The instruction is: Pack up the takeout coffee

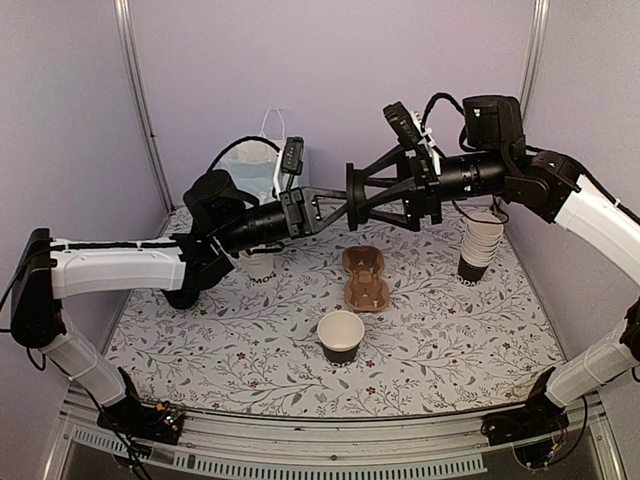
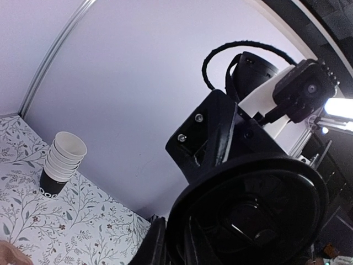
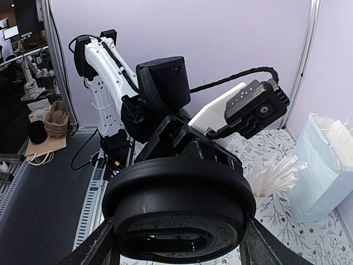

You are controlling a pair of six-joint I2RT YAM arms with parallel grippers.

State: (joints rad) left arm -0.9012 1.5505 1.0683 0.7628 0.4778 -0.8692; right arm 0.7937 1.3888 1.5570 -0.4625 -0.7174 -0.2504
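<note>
Fingertips of my right gripper straddle the black round plastic lid, touching its rim on both sides, while the nearly closed fingers of my left gripper meet it opposite, grip unclear, high above the brown moulded-pulp two-hole carrier and open black paper cup.

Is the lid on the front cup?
Off. The cup stands upright with its top open and white inside showing; the lid is up in the air.

My top camera looked down from behind me over the whole tabletop. Both wrist cameras faced each other, close on one black lid.
</note>
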